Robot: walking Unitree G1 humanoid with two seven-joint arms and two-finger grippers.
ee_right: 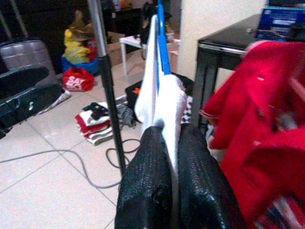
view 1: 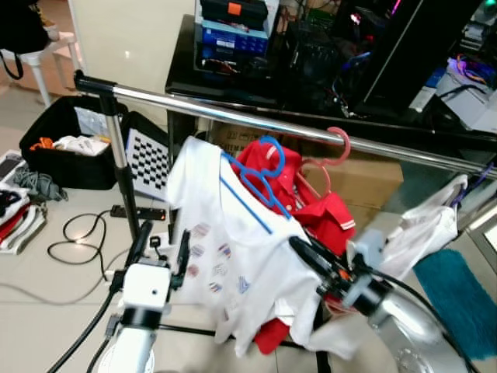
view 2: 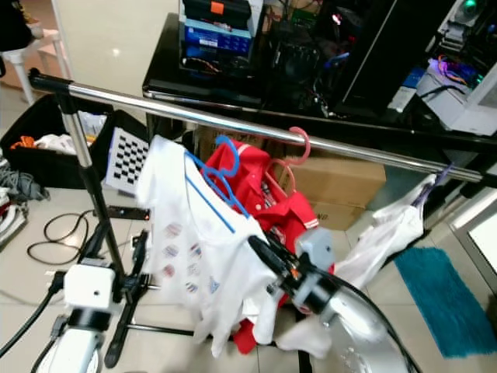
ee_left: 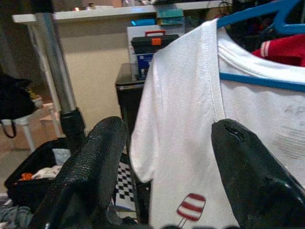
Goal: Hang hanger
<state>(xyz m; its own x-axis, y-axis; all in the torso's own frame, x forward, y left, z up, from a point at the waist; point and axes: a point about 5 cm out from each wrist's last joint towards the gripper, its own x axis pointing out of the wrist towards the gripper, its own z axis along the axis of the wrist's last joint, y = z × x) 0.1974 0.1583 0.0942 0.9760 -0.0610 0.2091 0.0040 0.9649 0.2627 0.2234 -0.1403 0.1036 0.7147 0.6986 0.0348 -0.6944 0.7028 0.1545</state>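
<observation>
The right gripper (ee_right: pixel 169 157) pinches the white printed T-shirt (view 1: pixel 233 256) on its blue plastic hanger (view 1: pixel 256 183); the left gripper (ee_left: pixel 167 157), spread, flanks the shirt's sleeve.

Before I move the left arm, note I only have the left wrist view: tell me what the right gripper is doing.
Observer: The right gripper is shut on the white T-shirt, pinching its fabric where it drapes over the blue hanger.
Operator: Report where that hanger's hook is.
Observer: It sits just below the metal rail, apparently not hooked over it.
Operator: Say what already hangs there.
Observer: A pink hanger carrying a red shirt, on the robot's right of the blue one.
</observation>
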